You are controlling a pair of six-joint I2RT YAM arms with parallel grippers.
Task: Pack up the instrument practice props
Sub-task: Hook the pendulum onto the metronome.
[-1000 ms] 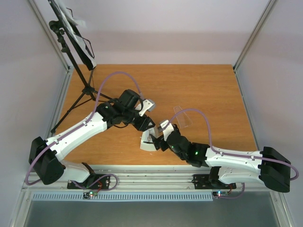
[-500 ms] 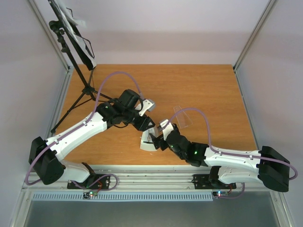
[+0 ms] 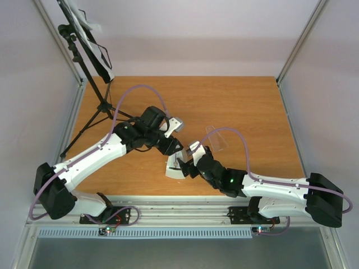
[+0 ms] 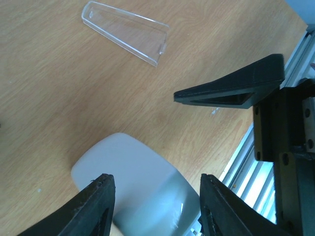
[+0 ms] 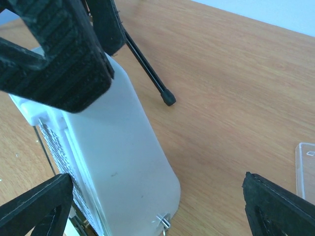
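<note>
The pale wedge-shaped metronome (image 3: 175, 168) lies near the table's front edge. My left gripper (image 3: 171, 149) comes down on it from behind, and its two black fingers press the metronome's (image 4: 142, 182) sides in the left wrist view, so my left gripper (image 4: 157, 206) is shut on it. My right gripper (image 3: 186, 163) sits at the metronome's right side, wide open. In the right wrist view the metronome (image 5: 113, 162) lies near the left finger of my right gripper (image 5: 157, 211). The clear cover (image 3: 219, 137) lies apart on the wood. The black music stand (image 3: 84, 42) holding white sheet music (image 3: 88, 23) stands at the back left.
The stand's tripod legs (image 3: 95, 117) spread over the table's left side, one rubber foot (image 5: 168, 98) close behind the metronome. The metal rail (image 3: 185, 210) runs along the front edge. White walls close in the left, back and right.
Almost nothing. The right arm has crept a touch to the left; the left gripper's hold on the metronome is the same.
</note>
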